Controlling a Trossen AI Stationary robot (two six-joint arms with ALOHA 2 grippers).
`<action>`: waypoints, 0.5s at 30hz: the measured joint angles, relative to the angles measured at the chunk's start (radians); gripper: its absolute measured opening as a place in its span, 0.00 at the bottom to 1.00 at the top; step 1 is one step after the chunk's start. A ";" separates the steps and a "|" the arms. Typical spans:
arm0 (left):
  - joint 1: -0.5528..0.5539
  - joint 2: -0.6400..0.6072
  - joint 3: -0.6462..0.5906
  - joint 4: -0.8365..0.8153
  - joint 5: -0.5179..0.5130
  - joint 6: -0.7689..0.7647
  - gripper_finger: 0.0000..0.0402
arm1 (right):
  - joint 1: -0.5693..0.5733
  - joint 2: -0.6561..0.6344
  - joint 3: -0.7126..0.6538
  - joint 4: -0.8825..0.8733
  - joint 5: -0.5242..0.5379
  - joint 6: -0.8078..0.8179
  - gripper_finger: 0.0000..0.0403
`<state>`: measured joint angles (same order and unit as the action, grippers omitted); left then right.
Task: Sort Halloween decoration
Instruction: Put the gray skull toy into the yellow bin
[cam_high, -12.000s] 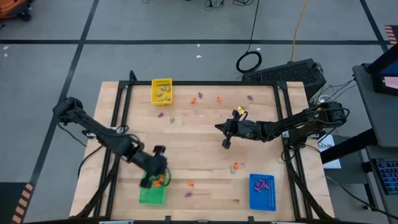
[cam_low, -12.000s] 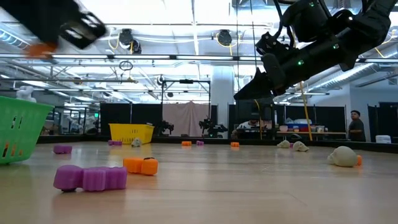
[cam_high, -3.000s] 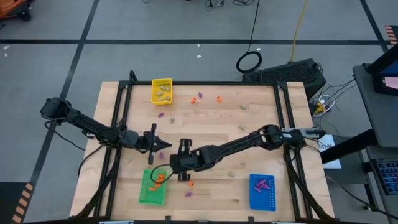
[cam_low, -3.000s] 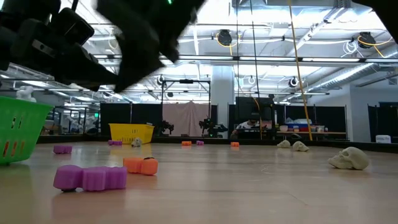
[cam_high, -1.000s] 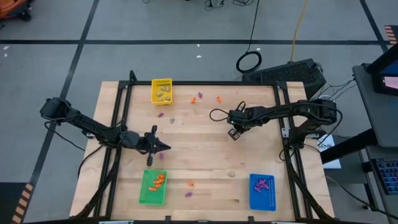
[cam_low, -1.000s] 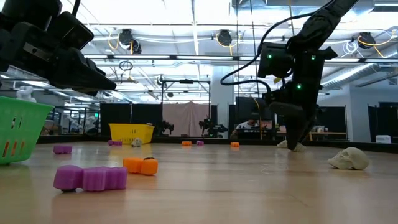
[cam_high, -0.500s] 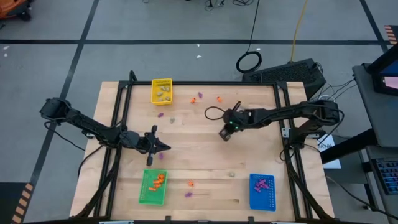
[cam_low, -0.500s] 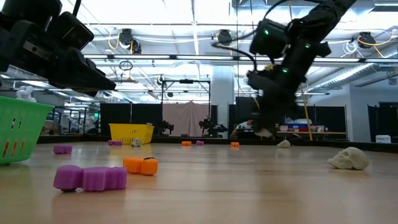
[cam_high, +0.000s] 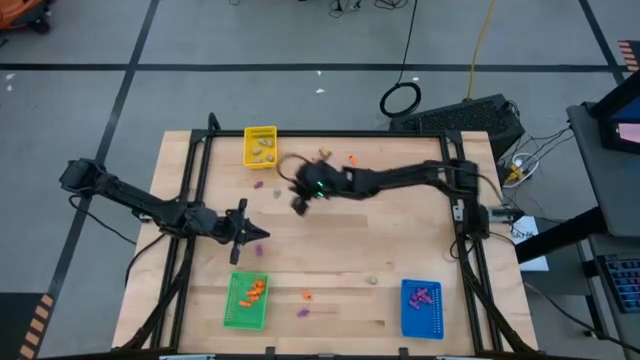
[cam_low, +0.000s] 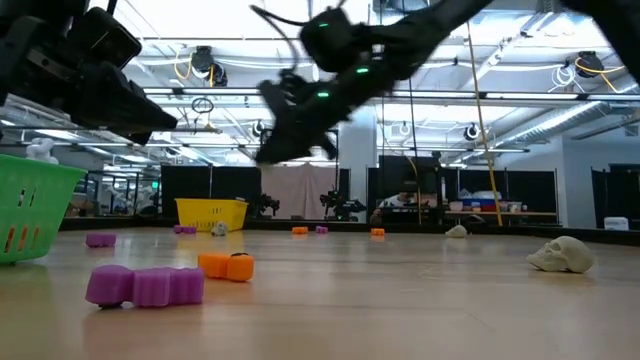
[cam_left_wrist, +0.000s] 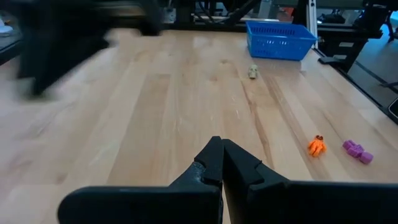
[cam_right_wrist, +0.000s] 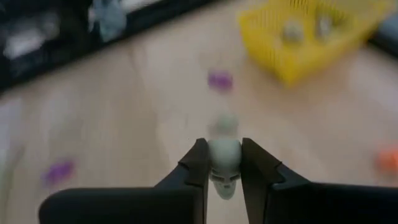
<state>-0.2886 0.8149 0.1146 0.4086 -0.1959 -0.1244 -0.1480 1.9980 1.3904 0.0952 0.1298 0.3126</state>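
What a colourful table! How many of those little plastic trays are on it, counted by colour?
Yellow tray: 1
Green tray: 1
Blue tray: 1
Total: 3

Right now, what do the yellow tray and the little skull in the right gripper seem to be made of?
Yellow tray: likely moulded plastic, going by its perforated lattice walls. Skull: pale grey-beige with a matte, smooth look, probably plastic or rubber; it is too blurred to tell which. The right gripper pinches it.
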 joint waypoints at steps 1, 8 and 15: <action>0.000 -0.011 0.000 -0.009 0.000 -0.001 0.01 | -0.013 0.038 0.063 -0.003 0.000 -0.018 0.09; -0.002 -0.059 0.000 -0.068 0.001 -0.001 0.01 | -0.110 0.289 0.456 -0.084 0.000 -0.045 0.09; -0.002 -0.060 0.000 -0.087 0.002 -0.004 0.01 | -0.150 0.506 0.719 -0.112 0.001 -0.026 0.09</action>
<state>-0.2903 0.7548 0.1146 0.3216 -0.1936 -0.1280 -0.2981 2.5042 2.1098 -0.0166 0.1307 0.2863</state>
